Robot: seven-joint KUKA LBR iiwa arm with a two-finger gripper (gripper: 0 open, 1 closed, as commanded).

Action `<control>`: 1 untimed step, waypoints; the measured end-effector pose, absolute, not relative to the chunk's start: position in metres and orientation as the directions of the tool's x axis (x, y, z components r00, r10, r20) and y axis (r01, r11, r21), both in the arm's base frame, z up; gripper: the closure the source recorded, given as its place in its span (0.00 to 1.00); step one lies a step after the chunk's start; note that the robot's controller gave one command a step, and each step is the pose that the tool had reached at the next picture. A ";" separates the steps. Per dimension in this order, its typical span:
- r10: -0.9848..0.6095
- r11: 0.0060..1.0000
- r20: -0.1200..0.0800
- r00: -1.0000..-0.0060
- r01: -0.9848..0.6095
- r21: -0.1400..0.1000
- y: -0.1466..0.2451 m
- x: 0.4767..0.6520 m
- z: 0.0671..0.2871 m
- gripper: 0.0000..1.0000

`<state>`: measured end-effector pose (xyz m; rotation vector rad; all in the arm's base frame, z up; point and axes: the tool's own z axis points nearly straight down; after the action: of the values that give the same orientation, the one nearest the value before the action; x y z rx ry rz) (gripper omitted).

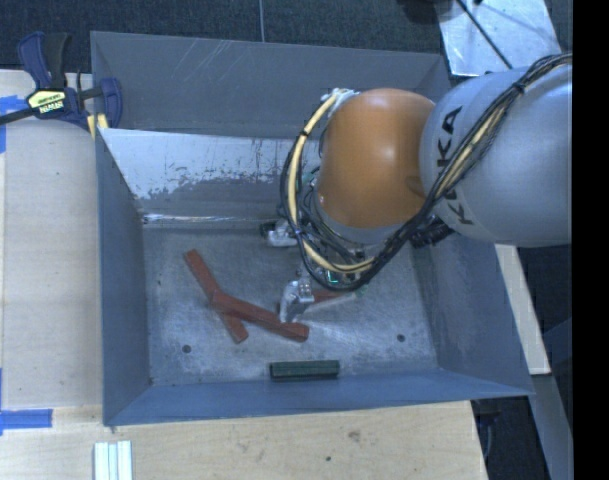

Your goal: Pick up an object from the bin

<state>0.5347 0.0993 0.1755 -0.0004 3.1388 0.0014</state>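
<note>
Camera view: the gripper (297, 301) is low in the bin (119, 268), its tip at the right end of the brown sticks (224, 308), which lie crossed on the middle of the floor. Whether it touches them, I cannot tell. Nor can I tell whether the gripper is spread or pressed together, since the orange cover (374, 158) and cables hang over it.

I judge the step to be the reach down onto the sticks, with no grasp shown and nothing lifted. The next move calls for a close on the near stick end, squarely across its narrow width. The lift should be straight up, because the second stick lies across the first and may drag or tip off.

The floor is flat grey metal, scuffed, and likely slick, so a stick pushed from one side could slide away. There is open floor on all sides of the sticks, and the sloped walls are well apart from them. A dark bar (304, 369) lies near the foot of the front wall, apart from the sticks and clear of the gripper.
</note>
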 end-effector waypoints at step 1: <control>-0.237 0.971 -0.016 -0.971 -0.237 -0.001 0.093 0.519 0.078 1.00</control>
<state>0.5188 0.0929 0.0785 -0.3734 3.1030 0.0014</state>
